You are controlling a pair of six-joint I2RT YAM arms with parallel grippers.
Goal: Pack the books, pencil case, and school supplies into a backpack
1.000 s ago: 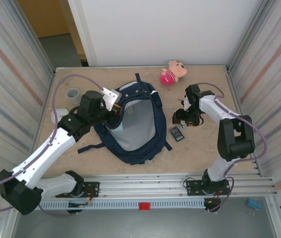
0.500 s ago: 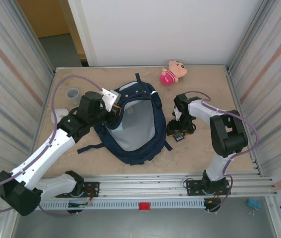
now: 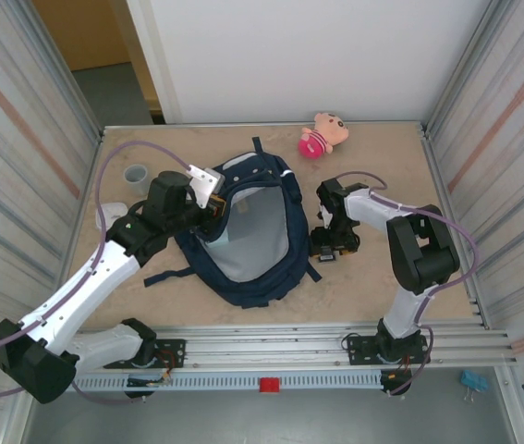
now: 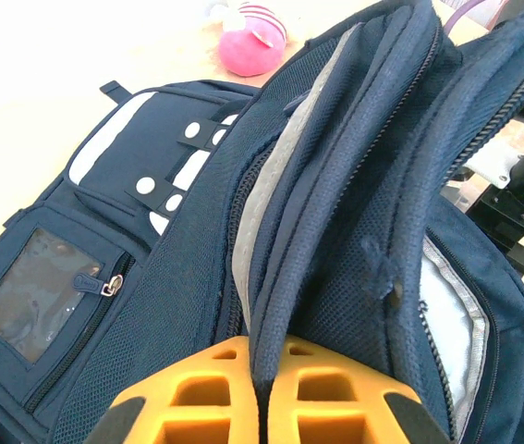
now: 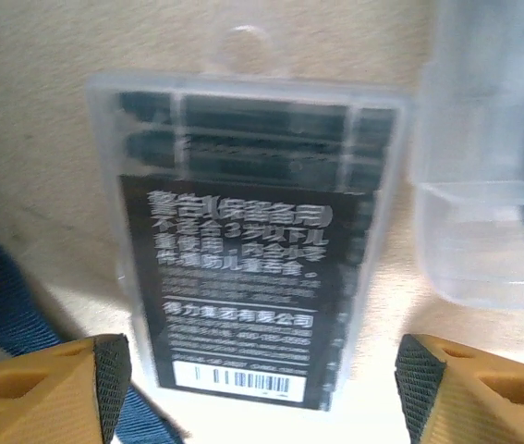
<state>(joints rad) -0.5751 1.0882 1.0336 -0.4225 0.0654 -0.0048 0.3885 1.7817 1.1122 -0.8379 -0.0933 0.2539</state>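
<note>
Navy backpack rim pinched, left end effector, right end effector parted over packet

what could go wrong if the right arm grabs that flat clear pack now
The flat clear plastic pack with the dark label lies flush on the table, so the open right fingers may just skid it. The clear plastic box beside it and the navy fabric strap could get caught too.

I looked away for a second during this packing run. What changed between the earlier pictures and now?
The right gripper swung in toward the backpack, over the small dark packet, jaws open astride it, not gripping. The left gripper stayed shut on the backpack's rim; plush toy and cup unmoved.
</note>
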